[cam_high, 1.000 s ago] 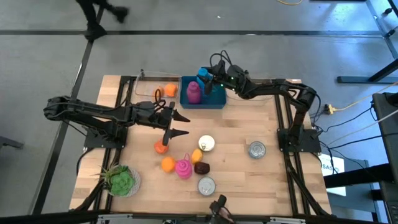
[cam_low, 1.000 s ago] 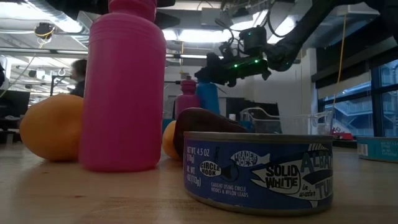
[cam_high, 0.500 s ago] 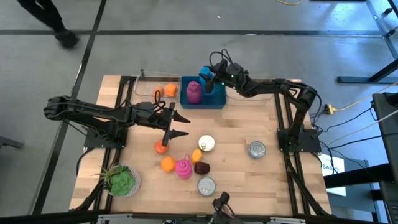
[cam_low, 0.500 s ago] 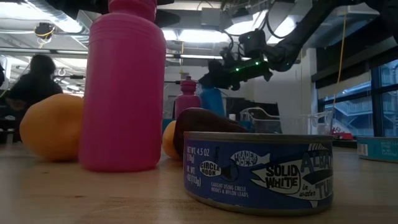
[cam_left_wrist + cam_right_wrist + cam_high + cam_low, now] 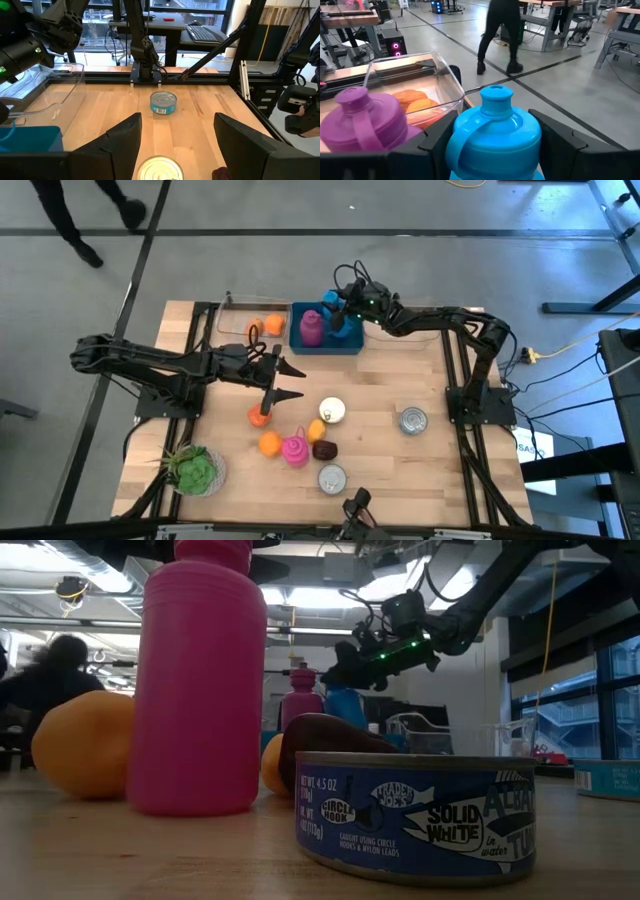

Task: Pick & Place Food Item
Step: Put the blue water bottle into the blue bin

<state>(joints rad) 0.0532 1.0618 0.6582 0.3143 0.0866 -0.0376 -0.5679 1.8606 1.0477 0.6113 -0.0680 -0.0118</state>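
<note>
A blue bottle (image 5: 492,130) with a loop cap stands upright between my right gripper's (image 5: 495,142) fingers, over the blue bin (image 5: 345,345) at the table's far edge. A purple bottle (image 5: 362,120) stands in the same bin, beside it. In the low view my right gripper (image 5: 350,665) sits above the blue bottle (image 5: 345,705). My left gripper (image 5: 290,380) is open and hovers over mid-table. An orange food item (image 5: 260,416) lies just nearer than it. My right gripper pinches the blue bottle's body (image 5: 460,150) below its shoulder, with one finger (image 5: 437,137) on either side. It comes from the table's right, slanting down. The bottle is upright over the bin. Whether its base rests on the bin's floor is hidden.
A clear container (image 5: 240,320) holding orange items (image 5: 273,325) stands left of the bin. Near the front lie a pink bottle (image 5: 295,450), a lemon (image 5: 316,430), a dark fruit (image 5: 323,449), tins (image 5: 332,478) (image 5: 412,420) (image 5: 331,411) and a green plant (image 5: 195,470). A person walks beyond the far edge.
My right gripper has shifted a little toward the table's right and tipped, and the blue bottle now sits lower in the low view, down beside the purple bottle. The person beyond the far edge has kept walking.
</note>
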